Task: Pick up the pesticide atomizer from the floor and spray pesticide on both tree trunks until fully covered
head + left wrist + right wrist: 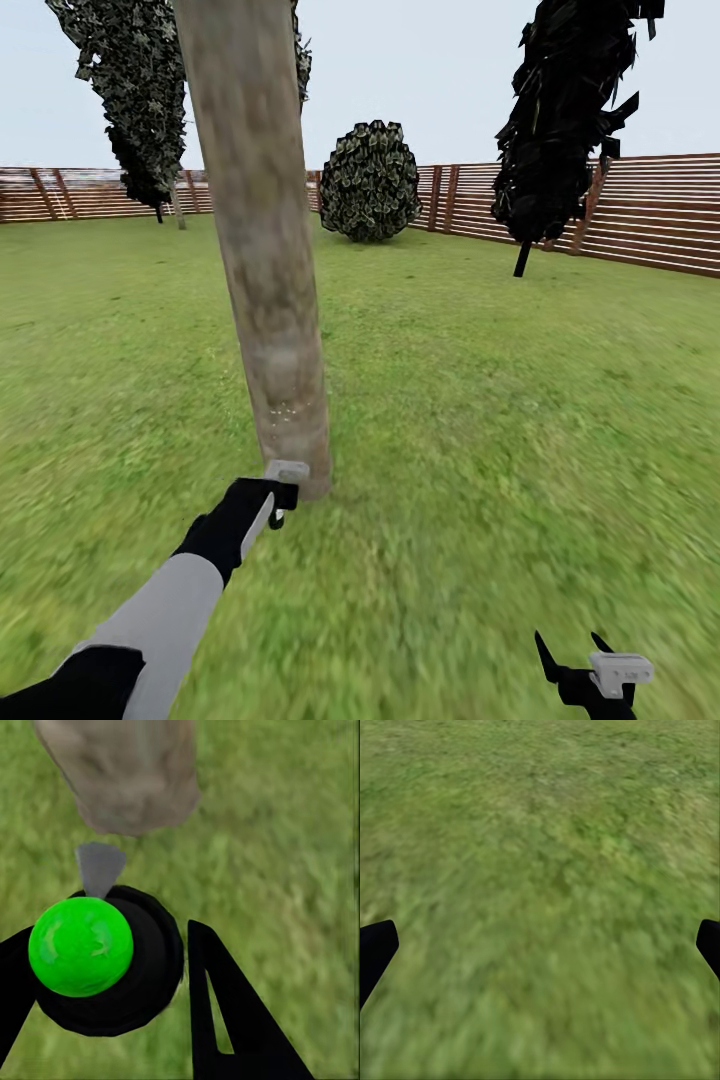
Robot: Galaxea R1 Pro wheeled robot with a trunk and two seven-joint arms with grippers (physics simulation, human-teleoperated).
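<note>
1. My left gripper (112,975) is closed around the pesticide atomizer (81,945), its green ball top and grey nozzle facing the tree trunk (262,250) at centre-left of the head view.
2. The nozzle sits just beside the trunk's base.
3. My right gripper (575,650), at lower right, hangs spread wide and empty over the lawn (500,400).
4. A second tree (565,120) stands at upper right by the fence (650,210).

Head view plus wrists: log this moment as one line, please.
left tool shut on green-capped black atomizer | grey nozzle toward mottled grey-brown tree trunk base | right tool open above green lawn
</note>
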